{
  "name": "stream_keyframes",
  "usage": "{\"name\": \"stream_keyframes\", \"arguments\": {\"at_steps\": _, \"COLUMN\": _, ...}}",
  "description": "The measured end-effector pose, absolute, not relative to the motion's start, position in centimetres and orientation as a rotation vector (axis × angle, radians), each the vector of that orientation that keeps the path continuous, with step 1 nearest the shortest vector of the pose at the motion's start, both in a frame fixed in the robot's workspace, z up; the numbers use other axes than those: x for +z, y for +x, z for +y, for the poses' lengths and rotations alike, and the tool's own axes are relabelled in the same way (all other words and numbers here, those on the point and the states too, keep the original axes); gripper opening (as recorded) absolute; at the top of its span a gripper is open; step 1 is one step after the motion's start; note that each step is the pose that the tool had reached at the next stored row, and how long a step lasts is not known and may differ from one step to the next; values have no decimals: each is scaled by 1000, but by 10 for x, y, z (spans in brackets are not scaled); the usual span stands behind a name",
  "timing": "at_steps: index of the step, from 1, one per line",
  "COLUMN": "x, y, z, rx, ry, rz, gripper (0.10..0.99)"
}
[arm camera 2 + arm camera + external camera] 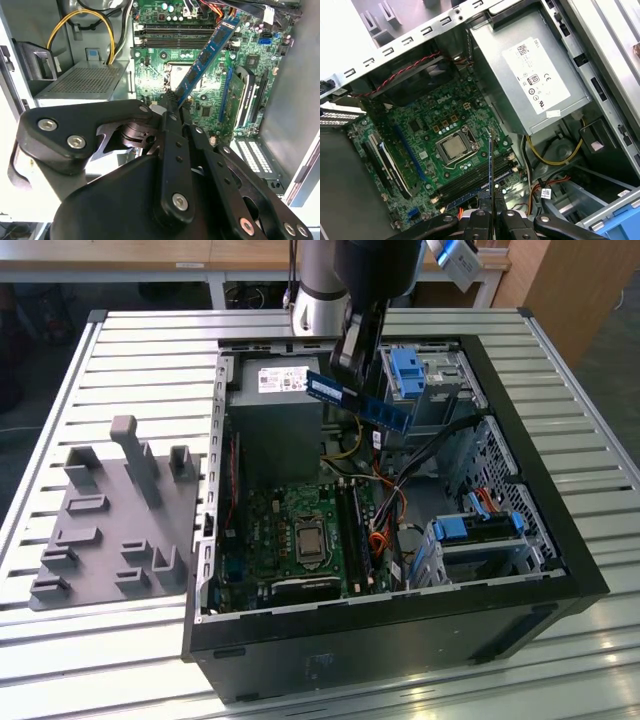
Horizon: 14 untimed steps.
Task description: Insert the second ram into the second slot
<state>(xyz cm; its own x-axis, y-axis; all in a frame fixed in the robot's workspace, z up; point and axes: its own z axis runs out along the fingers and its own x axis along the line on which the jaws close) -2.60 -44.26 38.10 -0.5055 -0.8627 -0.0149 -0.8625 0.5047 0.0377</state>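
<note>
The end effector [346, 372] is clenched near the middle of the second ram [360, 401], tilted above the open case. Seating it well probably needs levelling it parallel over the memory slots [465, 182], then even pressure.

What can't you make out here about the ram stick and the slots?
1. Held middle part of the second ram: second wrist view, covered by the gripper.
2. Its faces: first wrist view, seen edge-on.
3. Whether the memory slots hold a stick: exterior view, too small.
</note>
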Motion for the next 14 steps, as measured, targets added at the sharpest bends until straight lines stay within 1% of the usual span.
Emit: {"name": "stream_keyframes", "arguments": {"at_steps": 14, "x": 381, "y": -26, "z": -443, "rx": -63, "ry": 1503, "rz": -2753, "gripper": 141}}
